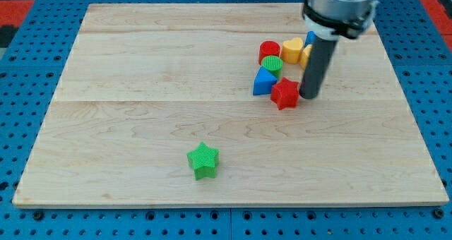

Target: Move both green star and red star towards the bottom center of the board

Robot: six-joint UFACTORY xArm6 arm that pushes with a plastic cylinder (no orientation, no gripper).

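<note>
My tip (308, 97) sits on the board (141, 56) in the upper right area, just at the 3 o'clock side of the red star (285, 94); from here it looks to be touching the star or very nearly so, I cannot tell which. I have no jaws on this rig, only the dark rod, so there is nothing to report as apart or together.

The red star lies at the 5 o'clock end of a tight cluster. Right at its 10 o'clock is a blue block (265, 81), wedge-like, touching it. Above that, at 12 o'clock from the blue one, a small green disc (271, 63) and a red cylinder (269, 51) crowd together. A yellow heart (292, 50) sits at 3 o'clock of the red cylinder. Behind the rod I glimpse slivers of another yellow block (306, 54) and another blue piece (310, 37); their shapes are hidden.

The green star (203, 160) stands alone, well apart from the cluster, at about 7 o'clock from the red star and near the board's bottom centre, slightly to the view's left.
</note>
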